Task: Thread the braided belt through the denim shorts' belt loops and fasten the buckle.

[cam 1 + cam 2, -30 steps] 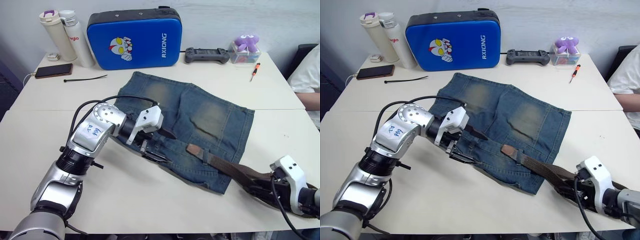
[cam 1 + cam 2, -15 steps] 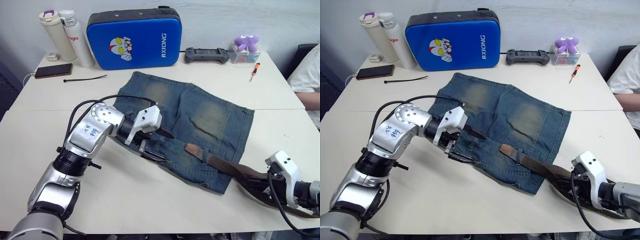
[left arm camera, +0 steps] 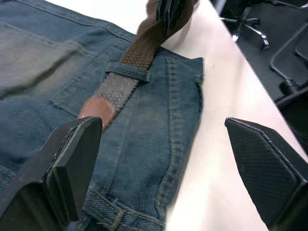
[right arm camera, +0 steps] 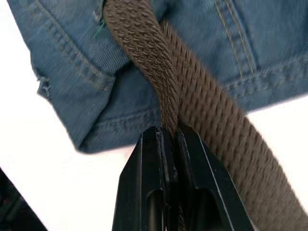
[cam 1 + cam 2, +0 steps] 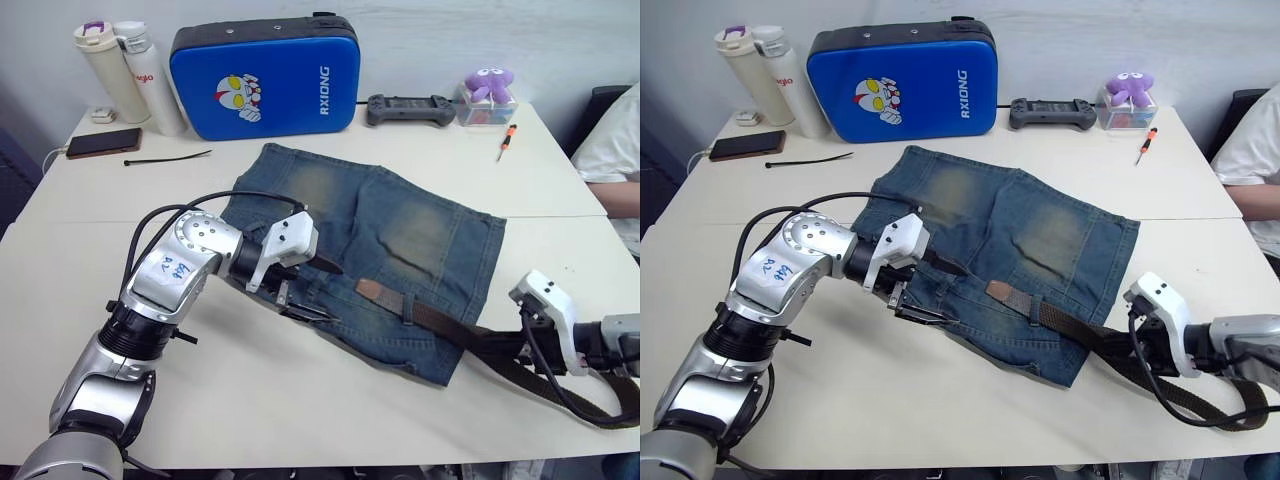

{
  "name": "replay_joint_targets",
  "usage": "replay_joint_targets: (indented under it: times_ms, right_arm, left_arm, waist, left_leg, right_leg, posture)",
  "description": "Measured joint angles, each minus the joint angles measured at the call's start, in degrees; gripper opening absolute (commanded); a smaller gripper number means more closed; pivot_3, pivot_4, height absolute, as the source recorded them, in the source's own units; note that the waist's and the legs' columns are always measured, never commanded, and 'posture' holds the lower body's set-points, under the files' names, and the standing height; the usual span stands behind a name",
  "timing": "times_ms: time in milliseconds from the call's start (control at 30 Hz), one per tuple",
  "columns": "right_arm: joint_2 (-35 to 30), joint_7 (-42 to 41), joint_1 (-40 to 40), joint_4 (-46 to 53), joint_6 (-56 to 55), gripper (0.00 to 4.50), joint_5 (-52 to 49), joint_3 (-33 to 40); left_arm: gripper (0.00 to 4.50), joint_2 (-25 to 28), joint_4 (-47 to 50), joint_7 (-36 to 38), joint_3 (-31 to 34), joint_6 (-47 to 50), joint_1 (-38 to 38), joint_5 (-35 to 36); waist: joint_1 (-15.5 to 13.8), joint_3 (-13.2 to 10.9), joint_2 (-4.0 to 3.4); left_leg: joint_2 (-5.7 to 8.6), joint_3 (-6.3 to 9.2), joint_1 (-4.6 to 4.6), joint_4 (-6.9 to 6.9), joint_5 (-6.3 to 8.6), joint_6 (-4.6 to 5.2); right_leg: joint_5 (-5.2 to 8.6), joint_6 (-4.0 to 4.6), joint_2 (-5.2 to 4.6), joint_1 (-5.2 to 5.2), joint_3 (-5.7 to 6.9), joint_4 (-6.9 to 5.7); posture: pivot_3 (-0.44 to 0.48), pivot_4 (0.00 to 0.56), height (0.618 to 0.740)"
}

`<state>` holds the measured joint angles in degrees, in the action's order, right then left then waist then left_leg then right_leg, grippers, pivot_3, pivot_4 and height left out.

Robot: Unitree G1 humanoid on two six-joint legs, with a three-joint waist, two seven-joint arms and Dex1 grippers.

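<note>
The denim shorts [image 5: 385, 225] lie flat mid-table, waistband toward me. The braided belt [image 5: 455, 332] runs along that waistband. Its tan leather tip [image 5: 372, 291] has passed under one of the belt loops [image 3: 127, 70], and the strap trails off right in a curve [image 5: 595, 408]. My right gripper [image 5: 503, 349] is shut on the braid just past the shorts' right corner, and its fingers [image 4: 144, 159] pinch the strap edge-on. My left gripper [image 5: 318, 290] hovers open over the waistband's left part, a short way left of the tan tip. The buckle is out of view.
A blue case [image 5: 265, 75], two bottles [image 5: 100, 70], a phone [image 5: 97, 142] and a black cable tie [image 5: 168, 157] line the back left. A game controller [image 5: 410, 108], a purple toy [image 5: 487, 85] and a screwdriver [image 5: 508, 140] sit at the back right. A person's white sleeve [image 5: 615, 150] is at the right edge.
My right gripper has moved up and left toward the shorts with the belt in it, and the tan tip has slid further left along the waistband. My left gripper has barely moved.
</note>
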<state>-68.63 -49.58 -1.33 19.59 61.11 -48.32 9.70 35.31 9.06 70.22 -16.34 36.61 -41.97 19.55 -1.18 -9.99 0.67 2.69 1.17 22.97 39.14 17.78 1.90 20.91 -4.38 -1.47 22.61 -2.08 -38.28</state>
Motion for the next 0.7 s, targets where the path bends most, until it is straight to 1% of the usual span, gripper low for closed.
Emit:
replay_joint_targets:
  times_ms: [67,200,300,433,500,600,633,700]
  right_arm:
    - [0.12,-1.40,-6.53,-3.34,-0.53,0.05,3.25,-5.46]
    - [2.05,-2.63,-12.59,-7.38,-1.23,0.05,6.91,-9.83]
    - [4.05,-2.96,-15.44,-8.61,-1.20,0.05,8.08,-11.05]
    - [6.46,-2.85,-16.73,-8.56,-1.10,1.64,8.72,-11.07]
    - [7.25,-2.54,-16.37,-8.07,-0.03,2.66,8.12,-9.70]
    - [6.02,-2.96,-14.83,-5.89,0.76,4.11,7.16,-5.96]
    - [5.78,-2.96,-14.21,-5.02,0.95,4.48,6.67,-3.97]
    - [4.67,-3.09,-12.83,-3.12,1.28,4.48,6.21,-0.44]
  left_arm:
    - [4.50,0.37,1.53,-1.35,0.73,1.10,1.17,0.36]
    - [4.50,1.00,2.91,-2.67,1.57,2.34,2.61,0.78]
    - [4.50,1.16,3.88,-3.15,1.81,2.75,2.90,1.01]
    - [4.50,1.31,3.89,-3.30,1.81,2.95,2.91,1.31]
    - [4.50,1.57,3.85,-3.11,1.80,2.90,2.90,1.38]
    - [4.50,2.07,3.61,-2.63,1.78,2.68,2.87,1.38]
    - [4.50,2.07,3.54,-2.41,1.78,2.53,2.86,1.38]
    - [4.50,2.03,2.88,-1.75,1.66,1.98,2.52,1.37]
  waist:
    - [0.01,-0.01,-0.01]
    - [0.05,-0.01,-0.01]
    - [0.06,-0.01,-0.01]
    - [-0.03,-0.01,-0.01]
    - [-0.07,-0.01,-0.02]
    - [-0.22,-0.01,-0.02]
    - [-0.25,-0.01,-0.02]
    - [-0.25,-0.01,-0.02]
  left_leg:
    - [0.01,-0.03,0.04,0.00,-0.01,-0.02]
    - [0.01,-0.04,0.04,0.00,-0.01,-0.02]
    - [0.01,-0.05,0.05,0.01,-0.01,-0.03]
    - [0.01,-0.04,0.06,0.01,-0.01,-0.03]
    - [0.01,-0.05,0.09,0.01,-0.01,-0.03]
    - [0.01,-0.03,0.11,0.01,-0.01,-0.02]
    - [0.01,-0.03,0.11,0.01,-0.01,-0.02]
    - [0.01,-0.03,0.12,0.01,-0.01,-0.02]
  right_leg:
    - [0.00,0.00,-0.01,0.07,-0.04,-0.04]
    - [0.00,0.00,-0.01,0.08,-0.04,-0.04]
    - [0.00,0.01,-0.01,0.09,-0.05,-0.06]
    - [-0.01,0.01,-0.02,0.10,-0.04,-0.16]
    - [0.00,0.01,-0.03,0.11,-0.04,-0.24]
    - [-0.01,0.01,-0.03,0.12,-0.02,-0.24]
    - [-0.01,0.01,-0.04,0.11,-0.02,-0.23]
    - [0.00,0.01,-0.03,0.11,-0.02,-0.23]
  posture:
    - [0.000,0.150,0.740]
    - [0.000,0.150,0.740]
    - [0.000,0.150,0.740]
    - [0.000,0.150,0.740]
    - [0.000,0.150,0.740]
    - [0.000,0.150,0.740]
    - [0.000,0.150,0.740]
    - [0.000,0.150,0.740]
